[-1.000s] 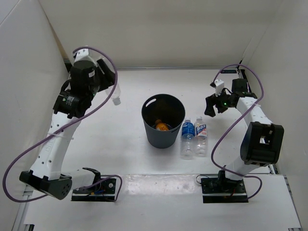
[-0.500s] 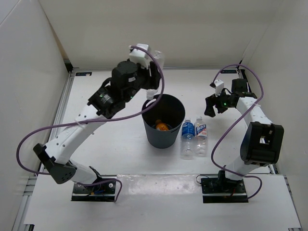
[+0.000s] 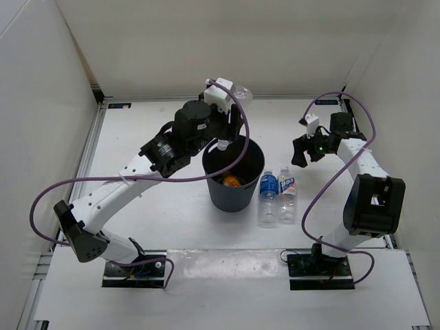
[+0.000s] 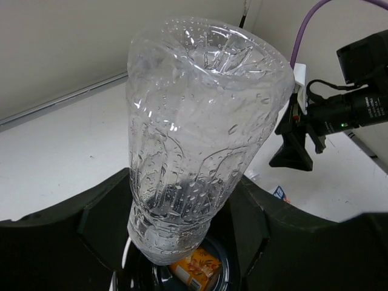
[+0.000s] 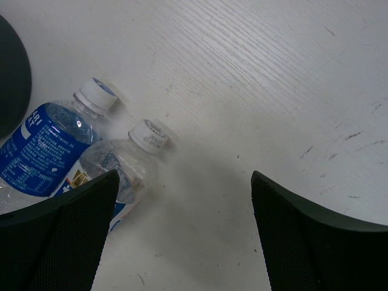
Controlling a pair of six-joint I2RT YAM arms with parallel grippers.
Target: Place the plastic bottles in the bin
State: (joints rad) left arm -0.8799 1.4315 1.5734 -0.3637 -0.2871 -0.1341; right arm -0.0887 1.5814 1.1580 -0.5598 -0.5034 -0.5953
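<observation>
From above, three bottles can be counted, with one bin and two arms. The left claw [image 3: 229,130] is pinched on a clear unlabelled bottle [image 3: 240,93], held base up and white cap down. Directly under that claw stands the bin [image 3: 214,180], with the cap hanging just over its far rim. One orange package [image 3: 232,181] lies inside on the bottom. The right claw [image 3: 300,152] hovers spread over the bench [image 3: 158,199]. Nearer the arm bases than that claw lie two bottles side by side, a blue-labelled bottle [image 3: 268,198] next to the bin and a white-and-blue-labelled bottle [image 3: 287,196] touching it. In the left wrist view, the clear unlabelled bottle [image 4: 194,139], beaded with droplets, fills the space between the dark fingers [image 4: 103,218]. Beneath its neck the orange package [image 4: 195,270] shows, and the right claw [image 4: 297,145] sits well beyond. In the right wrist view, the right claw [image 5: 185,212] is wide apart with only bare bench [image 5: 273,91] between its fingers [image 5: 315,236]. Ahead and to one side lie the blue-labelled bottle [image 5: 48,145] and the white-and-blue-labelled bottle [image 5: 115,170], caps pointing away. The bin [image 5: 12,79] shows at the frame's edge.
</observation>
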